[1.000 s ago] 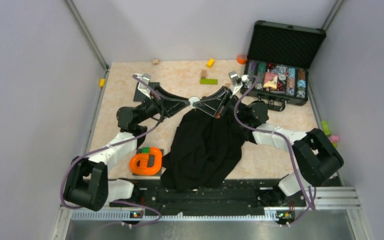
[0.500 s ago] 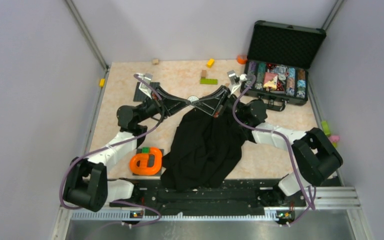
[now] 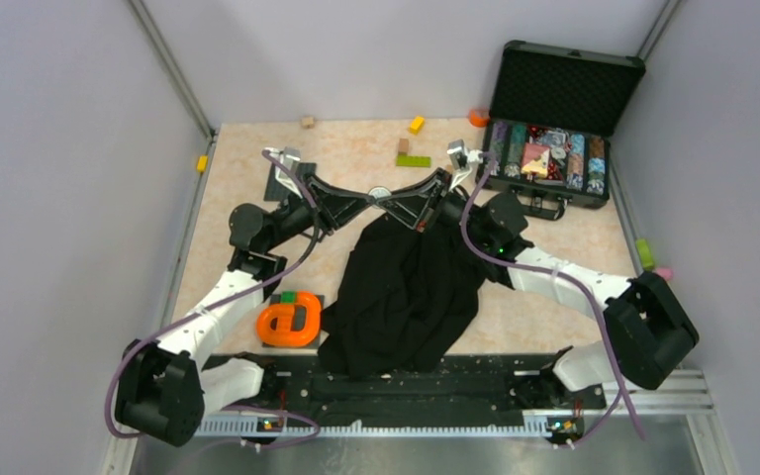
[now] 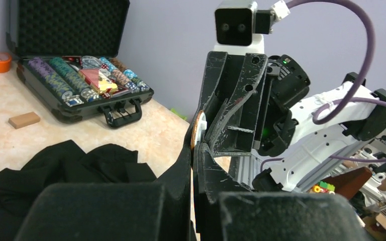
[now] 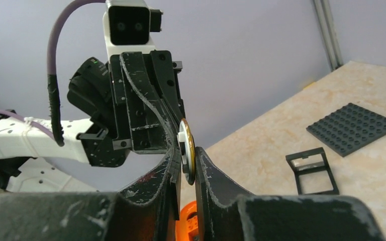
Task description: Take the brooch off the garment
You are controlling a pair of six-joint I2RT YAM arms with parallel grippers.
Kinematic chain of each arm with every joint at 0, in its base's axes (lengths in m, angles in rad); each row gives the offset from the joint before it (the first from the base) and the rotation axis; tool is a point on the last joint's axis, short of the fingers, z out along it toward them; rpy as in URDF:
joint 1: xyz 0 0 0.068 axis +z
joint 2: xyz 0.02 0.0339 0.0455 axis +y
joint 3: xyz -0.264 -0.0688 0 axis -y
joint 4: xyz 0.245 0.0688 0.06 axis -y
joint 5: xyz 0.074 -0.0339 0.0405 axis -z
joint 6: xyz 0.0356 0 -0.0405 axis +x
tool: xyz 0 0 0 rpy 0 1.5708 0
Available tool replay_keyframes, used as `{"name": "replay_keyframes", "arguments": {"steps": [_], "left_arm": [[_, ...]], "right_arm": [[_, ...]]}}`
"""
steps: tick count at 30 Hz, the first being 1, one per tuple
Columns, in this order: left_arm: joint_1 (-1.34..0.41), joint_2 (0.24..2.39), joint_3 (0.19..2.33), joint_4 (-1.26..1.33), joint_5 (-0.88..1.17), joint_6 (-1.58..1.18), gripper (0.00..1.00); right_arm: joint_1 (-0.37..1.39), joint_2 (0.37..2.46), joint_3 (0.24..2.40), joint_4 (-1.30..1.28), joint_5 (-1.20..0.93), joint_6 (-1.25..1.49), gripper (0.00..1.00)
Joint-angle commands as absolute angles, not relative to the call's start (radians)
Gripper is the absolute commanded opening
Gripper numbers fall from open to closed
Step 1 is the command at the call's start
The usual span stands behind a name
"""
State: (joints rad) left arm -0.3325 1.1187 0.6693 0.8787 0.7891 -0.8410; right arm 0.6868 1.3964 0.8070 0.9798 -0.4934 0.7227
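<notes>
Apparently mid-handover: L gripper [image 4: 193,150] was clamped shut on the small round whitish-silver brooch [image 5: 186,150], held edge-on at its tips. R gripper [image 5: 185,173] flanked it opposite, grip unclear. Crumpled black cloth garment [image 3: 406,287] lay below, prob. so the brooch pulls free.

i see the open chip case [image 3: 566,89]; left of it a green block [image 3: 413,160], a yellow block [image 3: 416,125], farther left a studded baseplate [image 5: 354,128].

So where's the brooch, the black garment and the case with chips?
brooch [image 5: 187,153]: right wrist view, its gold-rimmed edge.
garment [image 3: 406,287]: top view, middle of the black cloth.
chip case [image 3: 566,89]: top view, foam of the open lid.
</notes>
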Motion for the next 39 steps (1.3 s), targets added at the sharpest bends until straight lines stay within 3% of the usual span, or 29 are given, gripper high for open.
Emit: {"name": "replay_keyframes", "arguments": {"steps": [1, 13, 19, 29, 34, 39], "left_arm": [[-0.365, 1.089, 0.697, 0.895, 0.811, -0.823, 0.0], [-0.384, 1.083, 0.682, 0.93, 0.793, -0.809, 0.0], [-0.393, 1.093, 0.634, 1.071, 0.776, -0.833, 0.0], [-0.411, 1.098, 0.573, 1.196, 0.716, -0.846, 0.0], [-0.423, 1.104, 0.563, 1.217, 0.694, -0.855, 0.0], [-0.423, 1.069, 0.582, 1.104, 0.683, -0.804, 0.0]], "right_arm": [[0.708, 1.385, 0.855, 0.873, -0.4, 0.622, 0.15], [0.744, 1.348, 0.868, 0.757, -0.227, 0.532, 0.16], [0.744, 1.364, 0.842, 0.856, -0.195, 0.623, 0.04], [0.744, 1.412, 0.783, 1.052, -0.126, 0.765, 0.05], [0.745, 1.424, 0.792, 1.063, -0.128, 0.754, 0.12], [0.762, 1.402, 0.858, 0.865, -0.12, 0.587, 0.23]]}}
